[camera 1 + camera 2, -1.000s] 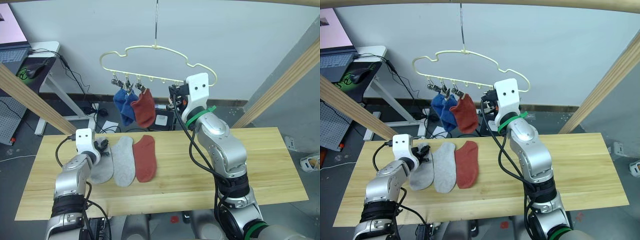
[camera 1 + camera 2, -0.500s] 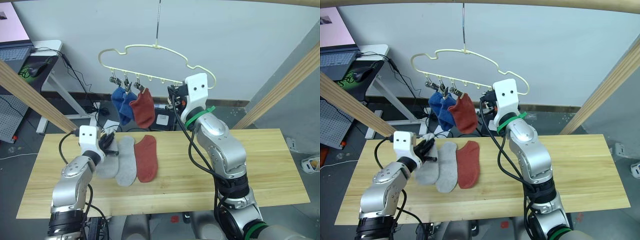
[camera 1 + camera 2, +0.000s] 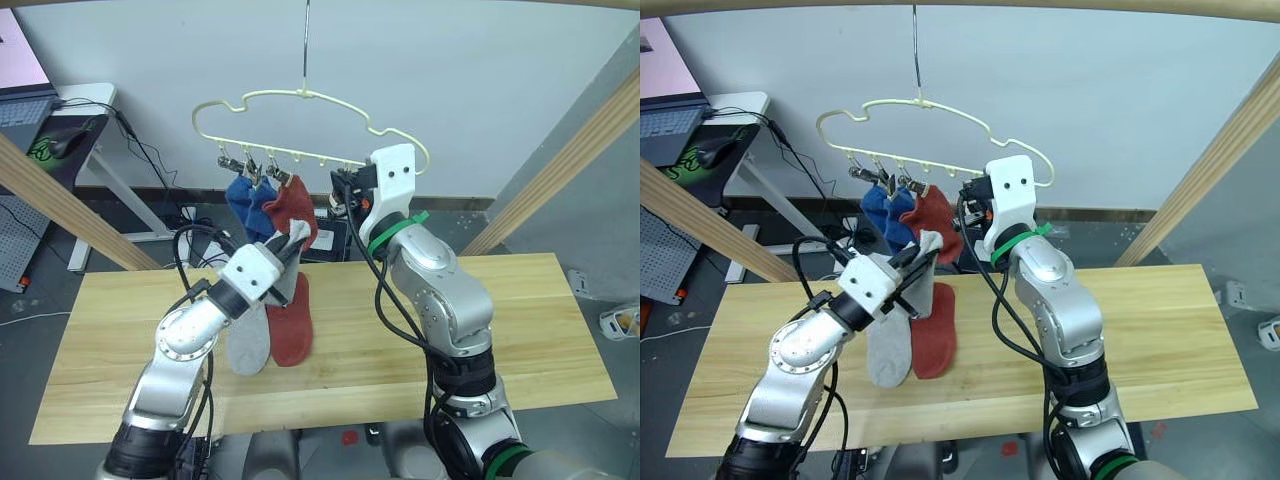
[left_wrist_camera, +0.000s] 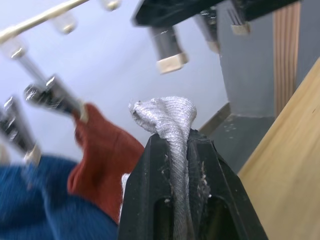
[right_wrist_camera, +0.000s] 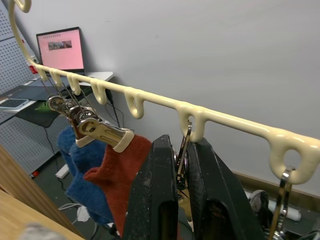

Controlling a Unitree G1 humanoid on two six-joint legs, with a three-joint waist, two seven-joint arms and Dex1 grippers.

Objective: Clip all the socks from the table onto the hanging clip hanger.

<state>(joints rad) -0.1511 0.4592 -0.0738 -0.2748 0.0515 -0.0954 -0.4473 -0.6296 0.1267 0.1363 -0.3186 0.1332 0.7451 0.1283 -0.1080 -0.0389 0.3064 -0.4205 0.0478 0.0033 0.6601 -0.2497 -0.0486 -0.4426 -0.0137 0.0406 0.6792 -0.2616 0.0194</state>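
While our left end effector [image 4: 186, 150] is raised above the counter [image 3: 540, 320], we see its two black fingers pressed together on a light grey sock [image 4: 167, 117], whose bunched end sticks out past the fingertips. That sock hangs just in front of the rust red sock [image 3: 296, 205] already clipped to the clip hanger [image 3: 300, 97]. Two blue socks [image 3: 245, 200] hang beside the red one, toward our left end of the lower bar.

Our right end effector [image 5: 181, 165] is up at the hanger's lower bar, its fingers squeezed onto a silver clip [image 5: 183, 150] that dangles from one of the bar's loops, just to the right of the clipped red sock.

On the counter we still have a second light grey sock [image 3: 250, 340] and a second rust red sock [image 3: 294, 325], lying flat and touching side by side below the hanger.
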